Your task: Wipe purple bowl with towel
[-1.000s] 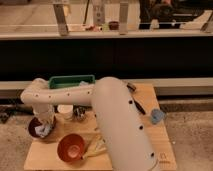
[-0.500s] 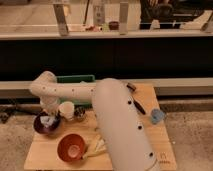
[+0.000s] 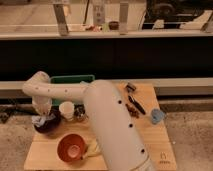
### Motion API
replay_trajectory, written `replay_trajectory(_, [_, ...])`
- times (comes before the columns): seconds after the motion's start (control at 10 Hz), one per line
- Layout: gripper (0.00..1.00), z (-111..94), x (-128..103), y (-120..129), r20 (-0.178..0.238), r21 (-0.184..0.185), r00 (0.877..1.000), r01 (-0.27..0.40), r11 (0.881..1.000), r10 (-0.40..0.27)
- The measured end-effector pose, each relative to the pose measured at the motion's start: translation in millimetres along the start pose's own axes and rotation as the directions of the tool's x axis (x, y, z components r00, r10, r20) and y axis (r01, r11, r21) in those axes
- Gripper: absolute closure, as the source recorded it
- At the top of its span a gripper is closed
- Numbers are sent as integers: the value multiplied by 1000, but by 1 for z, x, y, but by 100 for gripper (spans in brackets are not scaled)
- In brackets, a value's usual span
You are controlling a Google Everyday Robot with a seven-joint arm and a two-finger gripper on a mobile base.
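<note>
**Gripper down at the purple bowl, towel at the rim**

A pale wooden table (image 3: 150, 145) stood on a speckled floor, in front of a dark counter with a glass rail above it. The purple bowl (image 3: 50, 127) sat near the table's left edge, upright and dark inside. A crumpled blue-grey towel (image 3: 38, 120) lay against its upper-left rim, partly over the lip. That looked like the right spot for a cloth meant to rub the bowl's inside.

The gripper (image 3: 44, 116) pointed straight down onto the same rim, holding the towel. Its jaws were shut. The steep approach probably served to wipe the cloth sideways across the bowl.

The white arm (image 3: 107, 130) rose from the lower middle, bent at an elbow on the far left and hid much of the table's centre.

A white cup (image 3: 66, 109) stood just beside the bowl on its right, close enough to be knocked by a wide wiping stroke. An orange bowl (image 3: 72, 147) sat near the front. A green bin (image 3: 72, 80) lay behind the forearm. A blue cup (image 3: 157, 116) and a black utensil (image 3: 136, 104) were well apart to the right.
</note>
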Motion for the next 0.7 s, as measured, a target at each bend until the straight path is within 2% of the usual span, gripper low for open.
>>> replay_trajectory(0.1, [100,2,-4,-8,6,5,1000,23,1000,-23])
replay_trajectory(0.3, [100,7,-18,-16,31,-8,998,48,999,-48])
replay_trajectory(0.7, [100,2,-55,6,65,-39,996,62,997,-59])
